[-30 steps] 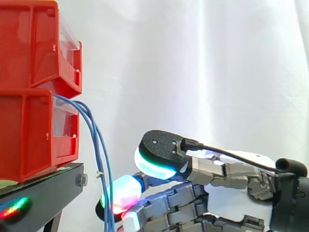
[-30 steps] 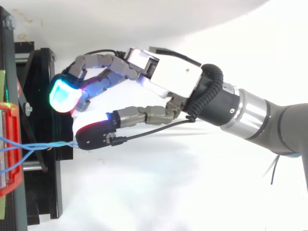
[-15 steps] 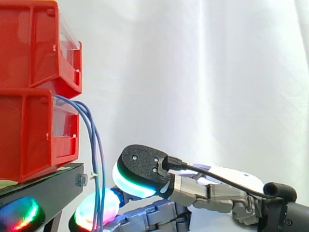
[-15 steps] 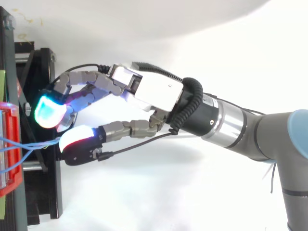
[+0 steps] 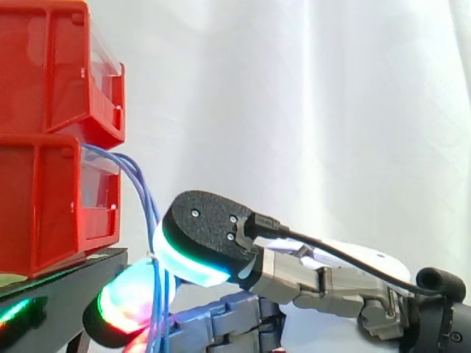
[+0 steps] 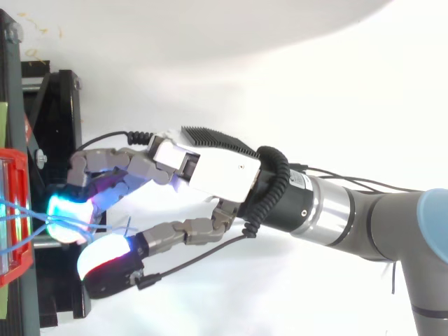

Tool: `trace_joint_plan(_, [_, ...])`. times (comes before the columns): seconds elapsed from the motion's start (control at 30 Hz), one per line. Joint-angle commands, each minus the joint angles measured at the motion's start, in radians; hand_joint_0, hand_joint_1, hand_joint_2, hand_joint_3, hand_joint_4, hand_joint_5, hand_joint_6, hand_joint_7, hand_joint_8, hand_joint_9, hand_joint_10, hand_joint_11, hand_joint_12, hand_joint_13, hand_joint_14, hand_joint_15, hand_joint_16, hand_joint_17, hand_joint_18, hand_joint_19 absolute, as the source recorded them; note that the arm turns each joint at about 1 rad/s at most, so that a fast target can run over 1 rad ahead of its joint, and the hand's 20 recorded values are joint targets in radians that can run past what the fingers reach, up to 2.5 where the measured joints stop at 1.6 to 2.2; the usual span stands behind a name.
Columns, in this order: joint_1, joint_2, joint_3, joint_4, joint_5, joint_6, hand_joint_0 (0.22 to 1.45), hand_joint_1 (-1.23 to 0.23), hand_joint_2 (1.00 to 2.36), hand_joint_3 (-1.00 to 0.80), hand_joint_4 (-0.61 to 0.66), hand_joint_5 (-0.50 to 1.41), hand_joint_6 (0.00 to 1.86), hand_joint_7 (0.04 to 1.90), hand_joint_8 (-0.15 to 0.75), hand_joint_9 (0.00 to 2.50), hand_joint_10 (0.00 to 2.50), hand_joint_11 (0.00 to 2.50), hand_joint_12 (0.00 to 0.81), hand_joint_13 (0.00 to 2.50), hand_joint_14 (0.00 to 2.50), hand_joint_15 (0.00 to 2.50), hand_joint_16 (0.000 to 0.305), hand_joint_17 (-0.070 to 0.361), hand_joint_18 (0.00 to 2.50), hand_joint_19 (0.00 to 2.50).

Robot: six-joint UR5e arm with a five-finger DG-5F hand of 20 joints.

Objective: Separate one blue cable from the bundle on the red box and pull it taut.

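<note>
White-cased hand (image 6: 217,171) on a grey arm (image 6: 336,213) sits low at the right of the side view. It is set against the blue cables (image 5: 142,193), just beside the edge of the black stand (image 5: 66,283). Whether the hand has closed on any strand cannot be told, because the bundle runs down across its front end and is partly hidden there. The cables emerge at the top front of the lower red bin (image 5: 44,206), arch over its lip and hang close together in a curve down to the hand. Seen from above, they cross from the bin's edge to the hand, with one thin blue loop lying just beside it. An upper red bin (image 5: 51,73) is stacked on the lower one. Both rest on the stand, before a white curtain (image 5: 316,110).
</note>
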Motion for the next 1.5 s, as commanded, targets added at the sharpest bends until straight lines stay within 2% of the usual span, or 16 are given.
trace_joint_plan(0.0, [0.007, 0.001, 0.017, -0.002, -0.01, 0.002, 0.57, -0.68, 1.01, -0.31, 0.1, -0.08, 0.57, 1.32, 0.303, 0.96, 0.02, 0.65, 0.345, 0.82, 0.02, 0.49, 0.036, 0.081, 0.68, 0.59])
trace_joint_plan(0.1, [0.009, 0.001, 0.026, -0.005, -0.018, 0.002, 0.57, -0.67, 1.01, -0.24, 0.07, -0.09, 0.63, 1.26, 0.318, 0.97, 0.02, 0.66, 0.358, 0.84, 0.01, 0.49, 0.038, 0.086, 0.71, 0.58])
trace_joint_plan(0.23, [0.009, 0.002, 0.031, -0.01, -0.022, 0.023, 0.57, -0.68, 1.01, -0.18, 0.09, -0.12, 0.73, 1.05, 0.333, 0.98, 0.02, 0.69, 0.375, 0.85, 0.01, 0.48, 0.042, 0.093, 0.74, 0.56])
trace_joint_plan(0.33, [0.009, 0.004, 0.031, -0.021, -0.038, 0.057, 0.57, -0.68, 1.01, -0.16, 0.09, -0.13, 0.75, 1.05, 0.341, 0.99, 0.01, 0.71, 0.385, 0.86, 0.02, 0.49, 0.044, 0.099, 0.77, 0.54])
trace_joint_plan(0.43, [0.004, 0.014, 0.031, -0.073, -0.048, 0.079, 0.57, -0.7, 1.01, -0.17, 0.11, -0.14, 0.79, 0.98, 0.346, 0.99, 0.01, 0.72, 0.388, 0.86, 0.02, 0.48, 0.044, 0.1, 0.77, 0.54])
trace_joint_plan(0.47, [0.002, 0.024, 0.031, -0.108, -0.05, 0.085, 0.57, -0.7, 1.01, -0.18, 0.12, -0.14, 0.8, 0.98, 0.339, 0.99, 0.01, 0.72, 0.387, 0.86, 0.02, 0.49, 0.044, 0.099, 0.77, 0.54])
trace_joint_plan(0.57, [-0.001, 0.031, 0.029, -0.153, -0.051, 0.094, 0.53, -0.71, 1.01, -0.36, 0.12, -0.14, 0.79, 0.94, 0.311, 0.97, 0.02, 0.73, 0.357, 0.83, 0.02, 0.5, 0.038, 0.087, 0.72, 0.59])
trace_joint_plan(0.6, [-0.002, 0.037, 0.031, -0.165, -0.053, 0.099, 0.51, -0.69, 1.01, -0.41, 0.12, -0.13, 0.73, 1.02, 0.314, 0.97, 0.02, 0.73, 0.363, 0.84, 0.02, 0.5, 0.039, 0.089, 0.73, 0.58])
trace_joint_plan(0.67, [-0.005, 0.039, 0.031, -0.209, -0.056, 0.123, 0.5, -0.67, 1.0, -0.45, 0.13, -0.12, 0.69, 1.05, 0.318, 0.97, 0.02, 0.72, 0.364, 0.83, 0.01, 0.5, 0.04, 0.09, 0.73, 0.58])
trace_joint_plan(0.7, [-0.005, 0.039, 0.029, -0.216, -0.056, 0.129, 0.5, -0.65, 1.0, -0.47, 0.13, -0.1, 0.63, 1.14, 0.319, 0.97, 0.01, 0.72, 0.364, 0.83, 0.02, 0.5, 0.041, 0.091, 0.73, 0.58])
trace_joint_plan(0.8, [-0.011, 0.039, 0.029, -0.24, -0.054, 0.152, 0.49, -0.62, 1.0, -0.48, 0.15, -0.09, 0.59, 1.18, 0.319, 0.97, 0.02, 0.72, 0.372, 0.83, 0.01, 0.5, 0.042, 0.094, 0.73, 0.58])
trace_joint_plan(0.9, [-0.024, 0.039, 0.029, -0.268, -0.053, 0.154, 0.48, -0.59, 1.0, -0.49, 0.14, -0.09, 0.55, 1.25, 0.323, 0.97, 0.01, 0.71, 0.374, 0.83, 0.01, 0.49, 0.042, 0.095, 0.73, 0.59])
trace_joint_plan(1.1, [-0.042, 0.04, 0.037, -0.326, -0.056, 0.155, 0.48, -0.58, 1.0, -0.49, 0.14, -0.08, 0.53, 1.26, 0.326, 0.98, 0.01, 0.7, 0.376, 0.83, 0.02, 0.5, 0.043, 0.096, 0.73, 0.59])
trace_joint_plan(1.27, [-0.042, 0.039, 0.041, -0.323, -0.054, 0.149, 0.5, -0.59, 1.0, -0.45, 0.13, -0.08, 0.55, 1.26, 0.325, 0.99, 0.01, 0.72, 0.372, 0.84, 0.02, 0.51, 0.041, 0.093, 0.72, 0.6])
trace_joint_plan(1.47, [-0.039, 0.04, 0.077, -0.347, -0.053, 0.141, 0.51, -0.58, 1.01, -0.43, 0.13, -0.08, 0.56, 1.25, 0.321, 0.99, 0.02, 0.72, 0.367, 0.84, 0.02, 0.52, 0.041, 0.091, 0.72, 0.61])
